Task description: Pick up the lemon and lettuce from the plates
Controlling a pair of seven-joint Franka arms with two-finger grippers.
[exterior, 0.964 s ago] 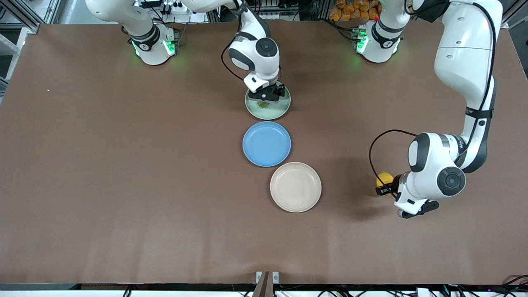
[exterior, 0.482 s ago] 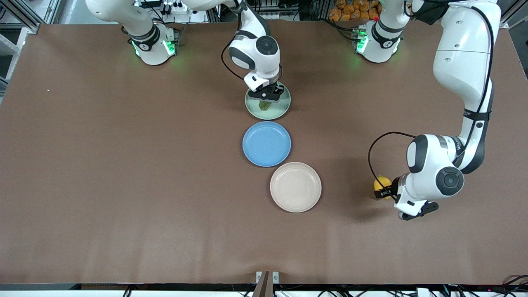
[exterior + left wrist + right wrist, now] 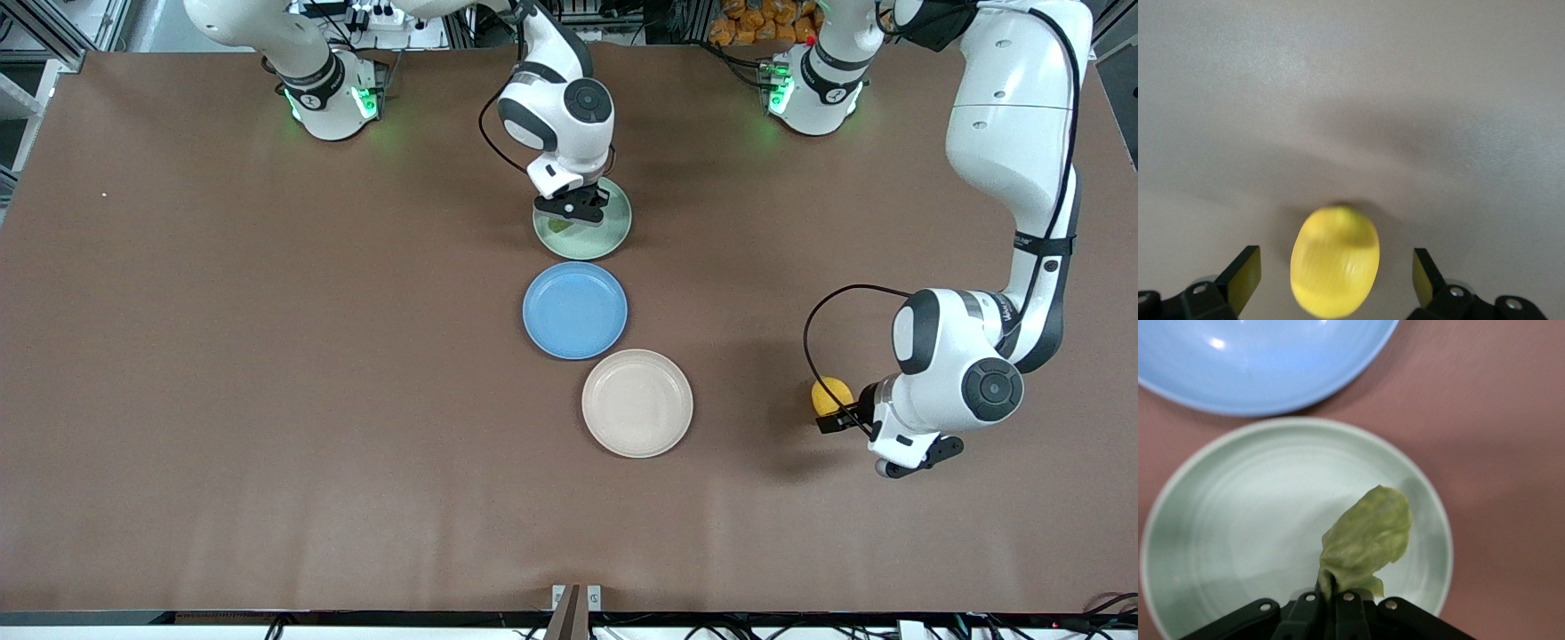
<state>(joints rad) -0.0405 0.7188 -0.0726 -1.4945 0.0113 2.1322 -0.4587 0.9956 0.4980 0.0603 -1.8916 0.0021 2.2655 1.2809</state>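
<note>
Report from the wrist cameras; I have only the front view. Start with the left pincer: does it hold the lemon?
Observer: No. The left pincer is open. Its fingers stand either side of the lemon, apart from it.
Operator: Say what the lemon rests on.
Observer: It lies on the bare table, not on a plate.
Operator: Now the right pincer.
Observer: The right pincer is shut on one edge of the lettuce. The rest of the leaf hangs over the mint plate.
</note>
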